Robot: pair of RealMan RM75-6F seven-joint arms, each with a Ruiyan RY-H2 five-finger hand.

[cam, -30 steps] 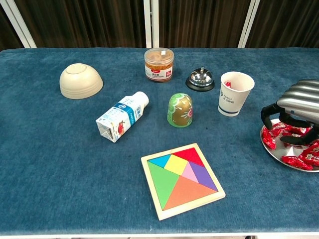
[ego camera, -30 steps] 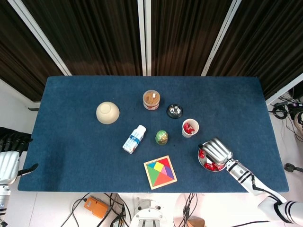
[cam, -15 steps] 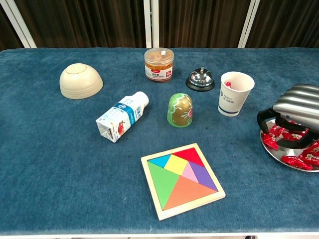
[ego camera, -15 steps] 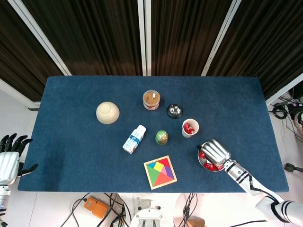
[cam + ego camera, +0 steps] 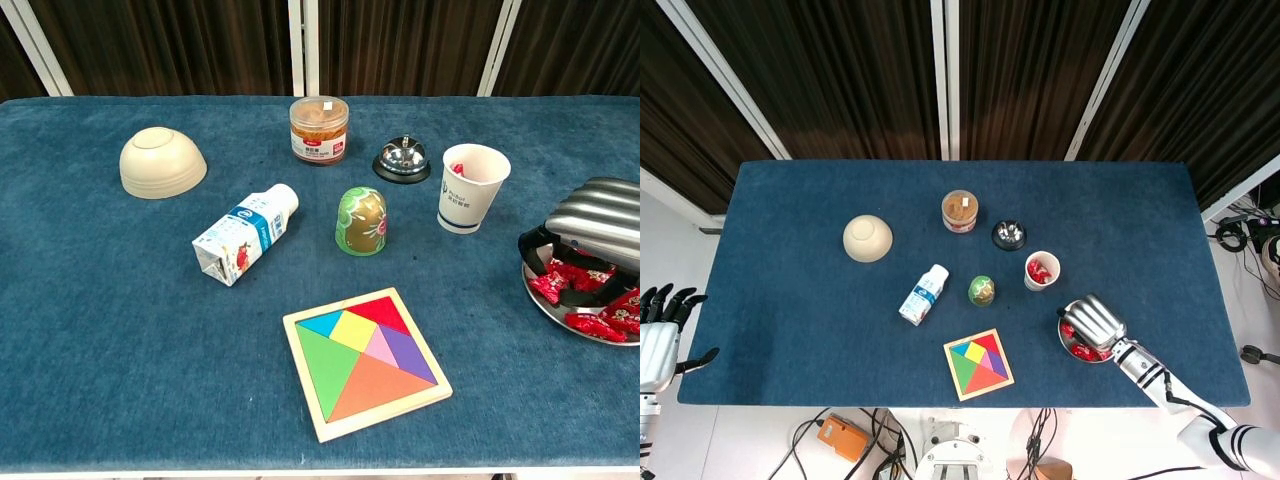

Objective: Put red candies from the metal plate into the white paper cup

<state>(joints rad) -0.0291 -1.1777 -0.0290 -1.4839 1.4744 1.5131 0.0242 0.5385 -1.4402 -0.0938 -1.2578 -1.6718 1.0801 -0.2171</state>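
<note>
Right robot hand point(image 5: 592, 232) curled over red wrapped candies point(image 5: 598, 322) in round metal plate point(image 5: 545, 305), lower right; grasp unconfirmed. Light, crinkly, slippery: pinch one mid-body.

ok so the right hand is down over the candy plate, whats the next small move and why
Probably close the fingers on one candy and lift. The right hand sits low over the metal plate, fingers curled down among the red candies, but whether one is already pinched can't be told. The white paper cup stands just left of the plate, already holding some candy.

Red candies point(image 5: 598, 322) heaped on metal plate point(image 5: 548, 305); some in upright white paper cup point(image 5: 471, 188)
</note>
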